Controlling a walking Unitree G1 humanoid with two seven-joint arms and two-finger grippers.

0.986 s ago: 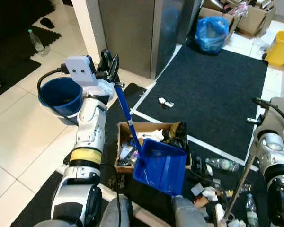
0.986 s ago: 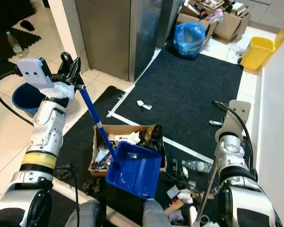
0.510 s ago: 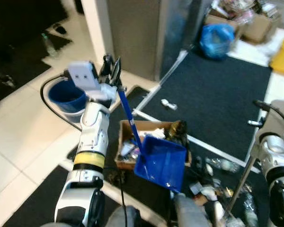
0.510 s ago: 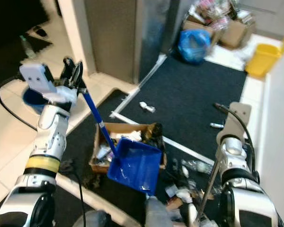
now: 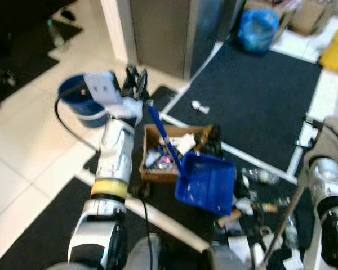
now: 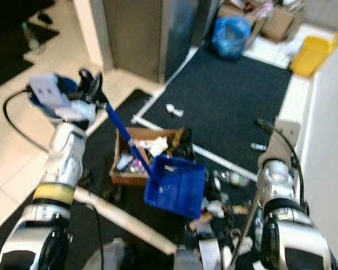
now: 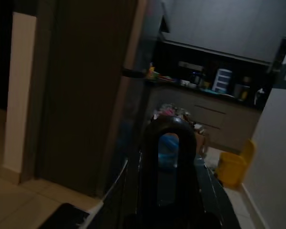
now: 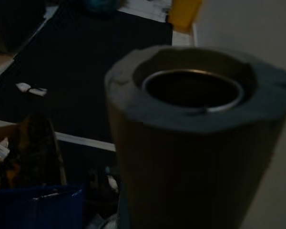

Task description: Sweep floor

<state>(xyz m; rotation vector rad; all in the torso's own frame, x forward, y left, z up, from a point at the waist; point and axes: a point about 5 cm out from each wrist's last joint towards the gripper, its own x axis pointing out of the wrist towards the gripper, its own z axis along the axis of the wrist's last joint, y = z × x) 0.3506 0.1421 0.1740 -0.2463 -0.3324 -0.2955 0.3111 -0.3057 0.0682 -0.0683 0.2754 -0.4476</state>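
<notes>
While the left end effector (image 5: 136, 84) clenches the top of the dustpan (image 5: 207, 181) handle, the blue shaft slants down from it to the pan, which sits tilted just past a cardboard box (image 5: 158, 169) of rubbish on the dark mat (image 5: 259, 101). A blue bucket (image 5: 76, 101) stands beside the left arm. At the right arm, a metal pole (image 5: 284, 216) runs down toward litter (image 5: 242, 205) on the floor; whether the right end effector grips it I cannot tell.
</notes>
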